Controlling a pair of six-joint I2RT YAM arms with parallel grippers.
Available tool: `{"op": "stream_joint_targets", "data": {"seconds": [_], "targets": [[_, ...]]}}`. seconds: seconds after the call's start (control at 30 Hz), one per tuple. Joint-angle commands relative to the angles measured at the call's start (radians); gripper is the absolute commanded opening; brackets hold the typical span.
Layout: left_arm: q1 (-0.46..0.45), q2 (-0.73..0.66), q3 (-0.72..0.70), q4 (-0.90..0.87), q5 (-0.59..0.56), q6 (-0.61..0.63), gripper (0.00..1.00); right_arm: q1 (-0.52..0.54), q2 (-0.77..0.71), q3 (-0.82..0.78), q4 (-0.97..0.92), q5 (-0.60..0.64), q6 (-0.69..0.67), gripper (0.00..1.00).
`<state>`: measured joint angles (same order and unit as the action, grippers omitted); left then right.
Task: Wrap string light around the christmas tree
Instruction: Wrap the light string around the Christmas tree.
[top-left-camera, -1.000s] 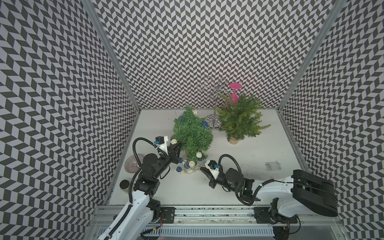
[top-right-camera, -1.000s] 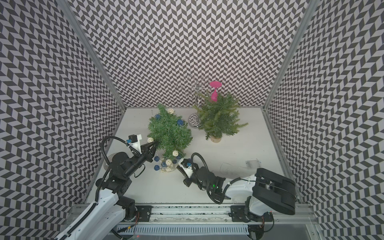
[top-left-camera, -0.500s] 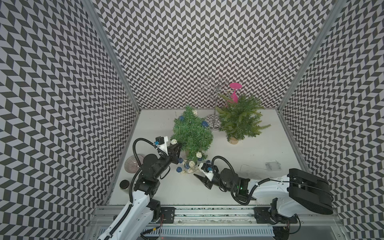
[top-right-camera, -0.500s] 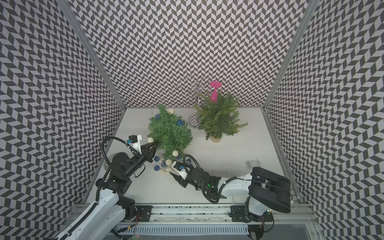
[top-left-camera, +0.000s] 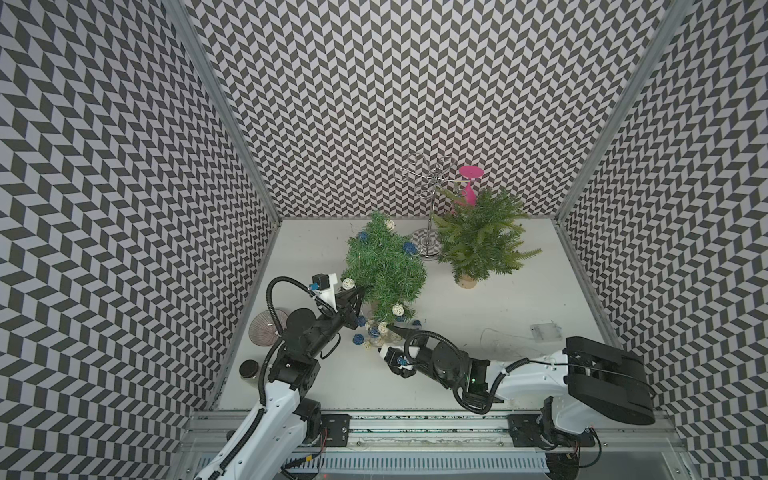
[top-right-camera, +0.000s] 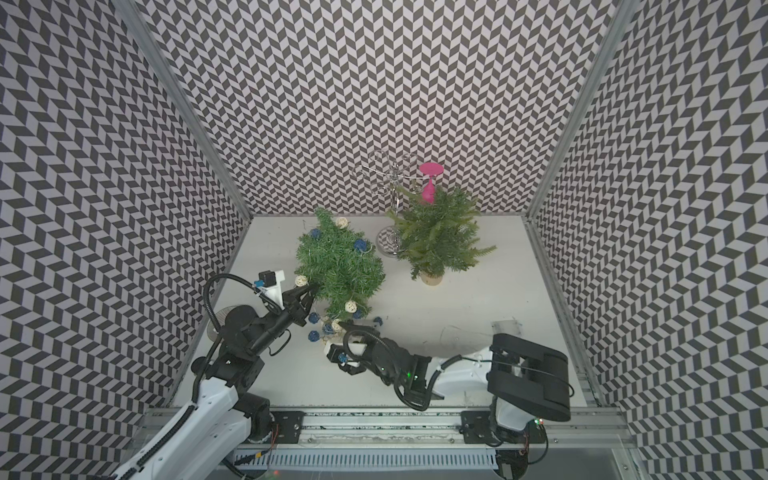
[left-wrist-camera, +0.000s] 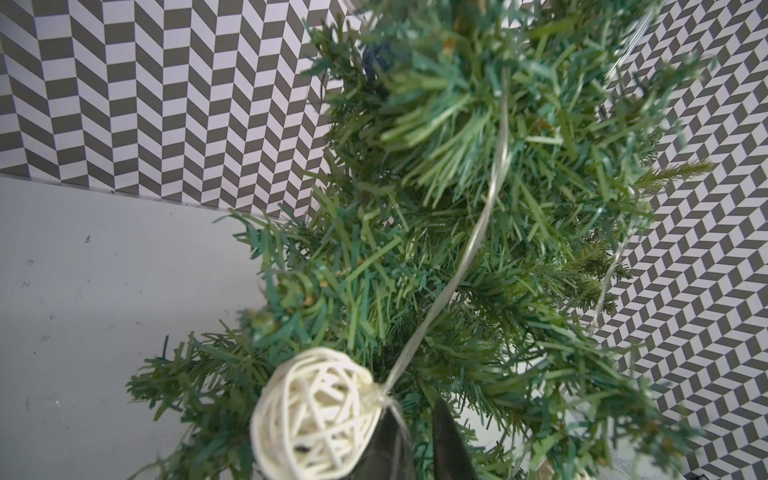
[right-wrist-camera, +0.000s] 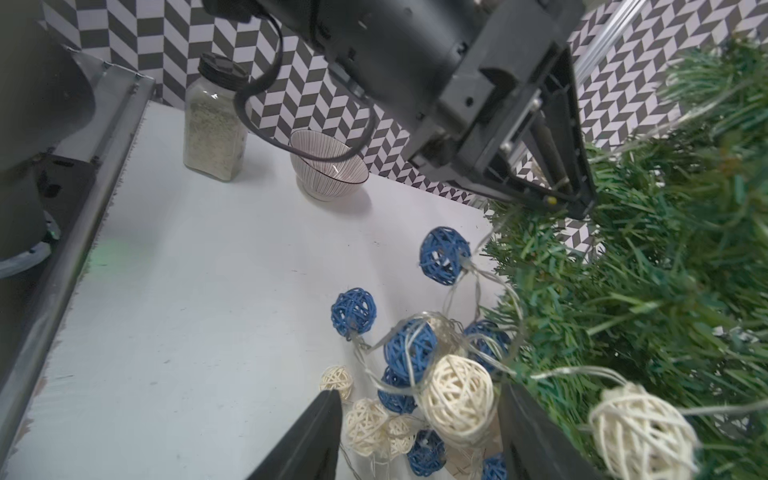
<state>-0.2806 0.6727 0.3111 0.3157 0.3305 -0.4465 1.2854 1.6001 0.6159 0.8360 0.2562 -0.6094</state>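
1. At the left side of the christmas tree (top-left-camera: 384, 266), the left gripper (top-left-camera: 357, 294) is closed on the thin wire of the string light (left-wrist-camera: 459, 266), just beside a white ball (left-wrist-camera: 316, 411).
2. A few balls lie on the upper branches. The rest is a heap (right-wrist-camera: 409, 349) on the table (right-wrist-camera: 187, 291), at the foot of the tree.
3. The right gripper (right-wrist-camera: 422, 392) stands open, one jaw at each side of this heap, and grips nothing.
4. The step, I judge, is taking slack for another turn.
5. The next move calls for closing on the wire, not on a ball, and lifting gently.
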Motion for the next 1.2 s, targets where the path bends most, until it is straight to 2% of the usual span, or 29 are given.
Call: {"op": "stream_joint_targets", "data": {"seconds": [0.0, 0.1, 0.2, 0.23, 0.33, 0.4, 0.57, 0.87, 1.17], "targets": [[0.004, -0.01, -0.011, 0.03, 0.014, -0.003, 0.15, 0.016, 0.059, 0.064, 0.01, 0.052, -0.093, 0.58], [0.005, -0.01, -0.012, 0.031, 0.018, -0.003, 0.15, 0.017, 0.111, 0.101, 0.002, 0.082, -0.121, 0.51], [0.004, -0.009, -0.013, 0.031, 0.019, -0.005, 0.15, 0.017, 0.142, 0.116, 0.029, 0.104, -0.136, 0.4], [0.004, -0.009, -0.012, 0.031, 0.019, -0.004, 0.15, 0.017, 0.154, 0.124, 0.026, 0.118, -0.146, 0.35], [0.005, -0.01, -0.012, 0.026, 0.018, -0.002, 0.15, 0.018, 0.176, 0.148, -0.002, 0.167, -0.167, 0.11], [0.005, -0.012, -0.014, 0.027, 0.021, -0.004, 0.15, 0.018, 0.173, 0.15, 0.001, 0.179, -0.169, 0.01], [0.005, -0.013, -0.014, 0.024, 0.01, -0.001, 0.15, 0.019, 0.096, 0.128, 0.007, 0.161, -0.13, 0.0], [0.008, -0.012, -0.016, 0.025, -0.009, 0.001, 0.15, 0.009, -0.207, 0.04, -0.063, -0.027, -0.01, 0.0], [0.012, -0.026, -0.008, 0.017, -0.018, -0.002, 0.15, -0.059, -0.301, 0.112, -0.162, -0.036, 0.036, 0.0]]}}
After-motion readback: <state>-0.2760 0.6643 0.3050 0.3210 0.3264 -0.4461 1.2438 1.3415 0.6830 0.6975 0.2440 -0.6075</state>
